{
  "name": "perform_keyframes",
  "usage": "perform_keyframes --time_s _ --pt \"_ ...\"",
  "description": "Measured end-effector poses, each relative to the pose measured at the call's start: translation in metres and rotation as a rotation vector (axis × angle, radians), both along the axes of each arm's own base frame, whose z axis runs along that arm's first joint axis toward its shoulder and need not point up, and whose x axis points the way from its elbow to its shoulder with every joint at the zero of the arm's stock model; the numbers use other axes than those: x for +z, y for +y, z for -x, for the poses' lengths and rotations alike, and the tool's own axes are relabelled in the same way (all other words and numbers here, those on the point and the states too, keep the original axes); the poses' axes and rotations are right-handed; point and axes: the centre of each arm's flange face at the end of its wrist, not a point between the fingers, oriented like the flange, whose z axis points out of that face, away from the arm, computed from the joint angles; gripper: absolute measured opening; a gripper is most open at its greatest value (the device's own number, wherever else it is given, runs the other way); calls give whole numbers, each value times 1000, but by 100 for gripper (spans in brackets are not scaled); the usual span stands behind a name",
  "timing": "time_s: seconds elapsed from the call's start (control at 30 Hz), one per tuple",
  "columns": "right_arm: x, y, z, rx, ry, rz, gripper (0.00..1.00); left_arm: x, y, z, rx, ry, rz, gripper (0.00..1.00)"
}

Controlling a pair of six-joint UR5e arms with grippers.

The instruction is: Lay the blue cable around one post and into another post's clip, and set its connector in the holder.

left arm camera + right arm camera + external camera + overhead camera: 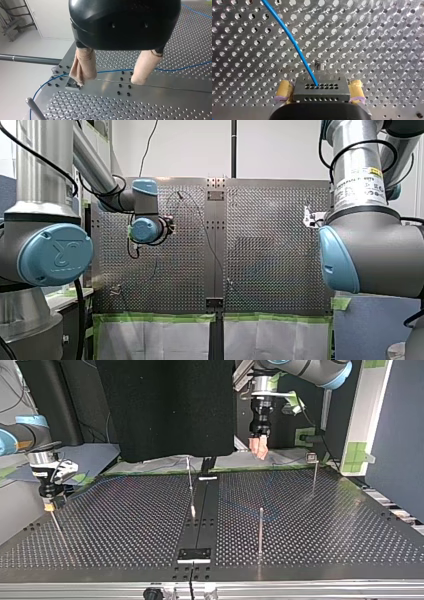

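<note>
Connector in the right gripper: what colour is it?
The connector is black with rows of holes; best in right wrist view.

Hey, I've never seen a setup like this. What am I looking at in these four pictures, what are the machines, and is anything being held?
These are two robot arms working over a metal table full of holes. One picture looks out from behind the arms, one looks back at them from across the table, and two come from small cameras on the arms' wrists. Thin metal posts stand on the table, and a blue cable runs across it. The right gripper, with yellowish pads, is shut on the cable's black connector, well above the table. The left gripper, with beige pads, is open and holds nothing; seen from across the table, it hangs above the far edge.
</note>
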Motion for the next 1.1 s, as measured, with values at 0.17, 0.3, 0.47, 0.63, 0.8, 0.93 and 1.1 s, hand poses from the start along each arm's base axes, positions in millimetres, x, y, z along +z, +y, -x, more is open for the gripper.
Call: perform_keyframes --time_s 0.17,0.3,0.47,0.63,0.8,0.93,1.1 --pt "0 0 0 0 2 1 100 0 0 0 1 0 1 100" --pt "0 0 0 0 2 1 100 0 0 0 2 0 1 100" --pt "0 0 -1 2 3 2 100 0 1 0 3 0 1 100" --pt "1 0 -1 11 2 5 100 0 1 0 3 0 1 100" --pt "1 0 -3 23 0 8 100 0 1 -1 3 0 1 100" --pt "1 0 -4 29 1 9 100 0 1 -1 3 0 2 100" --pt "1 1 -6 32 3 9 100 0 1 -1 5 1 6 100"
